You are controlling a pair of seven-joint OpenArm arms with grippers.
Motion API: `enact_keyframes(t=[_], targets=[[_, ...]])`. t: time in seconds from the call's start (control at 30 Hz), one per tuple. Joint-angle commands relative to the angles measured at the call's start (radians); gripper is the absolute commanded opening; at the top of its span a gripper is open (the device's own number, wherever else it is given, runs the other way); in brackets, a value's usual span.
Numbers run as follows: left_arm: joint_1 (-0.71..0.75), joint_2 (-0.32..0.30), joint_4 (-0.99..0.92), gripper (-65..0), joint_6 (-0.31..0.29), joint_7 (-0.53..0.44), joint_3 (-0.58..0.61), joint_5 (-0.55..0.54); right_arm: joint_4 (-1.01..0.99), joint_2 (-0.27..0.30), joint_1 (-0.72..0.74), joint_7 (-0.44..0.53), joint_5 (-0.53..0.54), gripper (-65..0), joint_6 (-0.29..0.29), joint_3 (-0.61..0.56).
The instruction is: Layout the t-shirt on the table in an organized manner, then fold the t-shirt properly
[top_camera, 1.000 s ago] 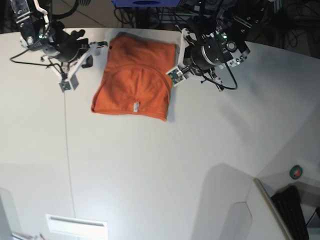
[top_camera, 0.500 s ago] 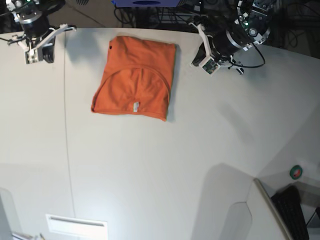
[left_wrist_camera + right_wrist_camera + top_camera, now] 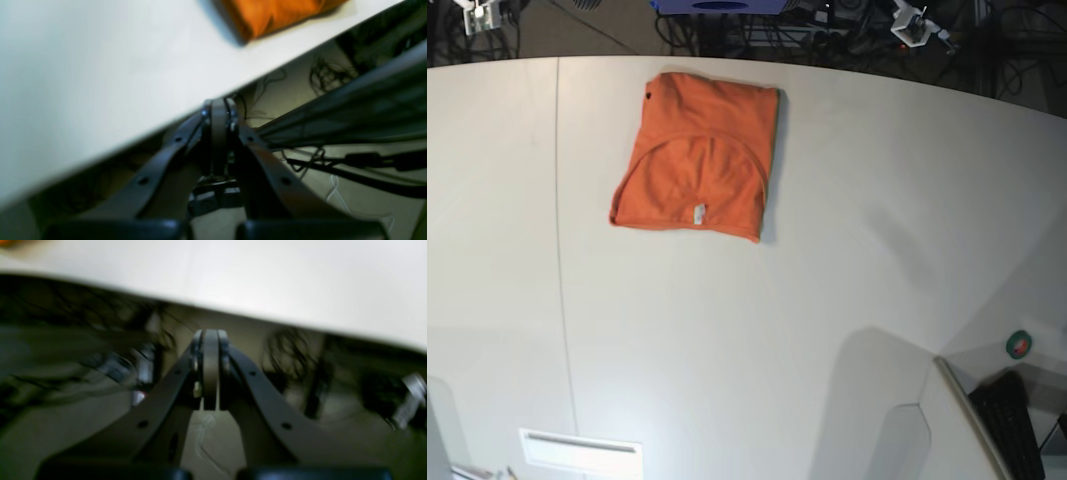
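Note:
The orange t-shirt [image 3: 697, 155] lies folded into a compact rectangle near the far edge of the white table [image 3: 827, 300], its white neck tag facing up. Nothing touches it. My left gripper [image 3: 912, 22] is pulled back beyond the far edge at the upper right. In the left wrist view the left gripper [image 3: 219, 101] is shut and empty, past the table's [image 3: 100, 66] edge, with a corner of the t-shirt [image 3: 277, 13] at the top. My right gripper [image 3: 482, 15] sits at the upper left corner. The right wrist view shows the right gripper [image 3: 210, 332] shut and empty, off the table [image 3: 233, 273].
A thin dark seam [image 3: 558, 220] runs down the table's left side. A white panel [image 3: 580, 452] lies at the near edge. At the lower right are a keyboard [image 3: 1017, 425] and a round green-and-red object [image 3: 1019, 344]. Cables [image 3: 327, 73] lie on the floor beyond the far edge.
Both arms have drawn away from the t-shirt's sides, back past the table's far edge to the upper corners. The t-shirt has not moved.

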Motion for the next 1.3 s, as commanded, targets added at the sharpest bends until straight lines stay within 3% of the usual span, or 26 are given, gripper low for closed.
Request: enact_keyframes(t=[0.0,0.2,0.43,0.57,0.7,0.83,0.97,1.03,1.17,1.27], targets=[[0.026,-0.005,-0.03,-65.0,-0.006,-0.054,-0.011,-0.007,-0.002,-0.001,-0.033,0.018,-0.005,-65.0,0.011,-0.025],[0.063,-0.002,-0.294,-65.0,-0.006,-0.175,-0.003,-0.005,-0.229,0.001,0.001,-0.083,-0.005,-65.0,0.011,-0.245],[-0.115,0.096,-0.728,-65.0,-0.006,-0.185,-0.001,-0.005,-0.672,-0.007,0.329,-0.082,0.001,-65.0,0.011,-0.535],[-0.282,0.135,-1.087,-65.0,-0.006,-0.286,0.023,-0.002,-0.945,-0.083,0.498,-0.079,0.001,-65.0,0.011,-0.651],[-0.436,0.161,-1.428,-65.0,-0.006,-0.366,0.175,0.047,-1.203,-0.165,0.613,-0.017,0.0,-65.0,0.011,-0.693],[-0.485,0.182,-1.451,-65.0,-0.006,-0.332,0.295,0.08,-1.489,-0.248,0.739,0.124,0.0,-65.0,0.009,-0.699],[-0.486,0.202,-1.354,-65.0,-0.006,-0.149,0.295,0.03,-1.613,-0.289,0.779,0.26,0.0,-65.0,0.009,-0.702],[-0.491,0.207,-1.339,-65.0,-0.004,-0.094,0.282,-0.015,-1.613,-0.292,0.774,0.266,0.0,-65.0,0.009,-0.702],[-0.493,0.207,-1.337,-65.0,0.048,-0.105,0.264,-0.13,-1.608,-0.292,0.742,0.268,0.0,-65.0,0.009,-0.702],[-0.482,0.215,-1.342,-65.0,0.097,-0.132,0.29,-0.15,-1.601,-0.292,0.728,0.268,0.0,-65.0,0.009,-0.697]])
